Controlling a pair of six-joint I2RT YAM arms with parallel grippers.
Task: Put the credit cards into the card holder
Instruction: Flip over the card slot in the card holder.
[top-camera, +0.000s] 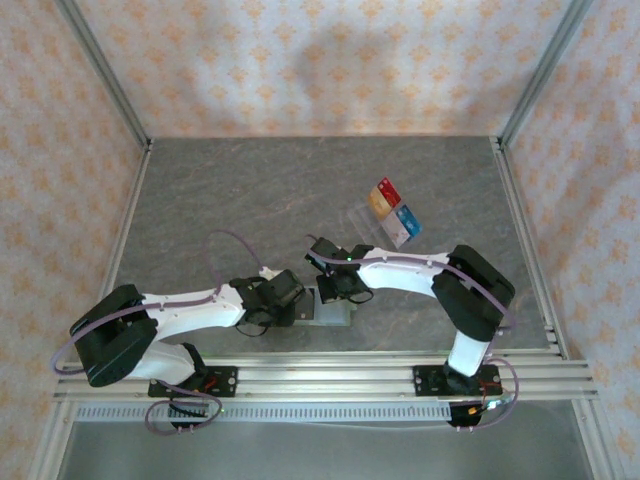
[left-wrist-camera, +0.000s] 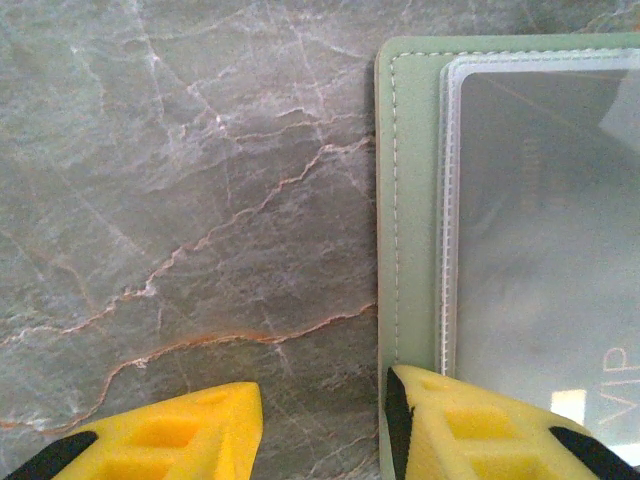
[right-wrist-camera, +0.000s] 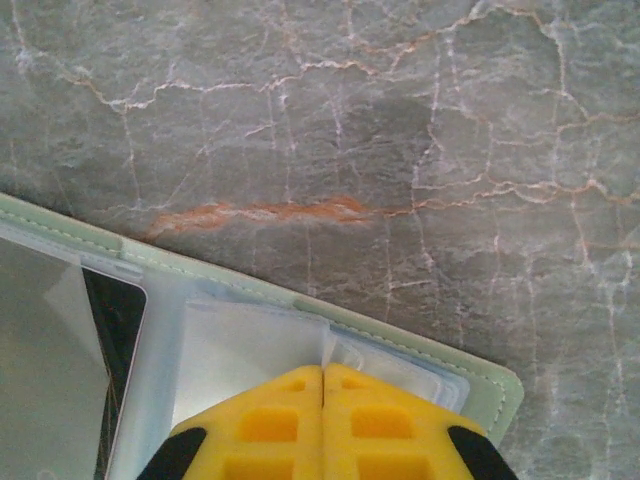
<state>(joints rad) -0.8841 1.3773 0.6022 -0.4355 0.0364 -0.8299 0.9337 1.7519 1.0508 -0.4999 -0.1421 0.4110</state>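
**A:** Top view, item one?
**B:** Card holder (top-camera: 335, 312), lying open near the front edge where both arms meet. Credit cards (top-camera: 393, 212) close together, in the clear tray (top-camera: 362, 215).
**A:** Left wrist?
**B:** Left gripper (left-wrist-camera: 322, 400), jaws apart. One finger on the table (left-wrist-camera: 180, 200), one on the holder's green border, likely pinning it.
**A:** Right wrist?
**B:** Right gripper (right-wrist-camera: 322, 400), jaws together over a pale pocket. Whether anything is pinched, cannot tell.

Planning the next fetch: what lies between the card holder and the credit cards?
In the top view, the right arm's forearm crosses that stretch of tabletop.
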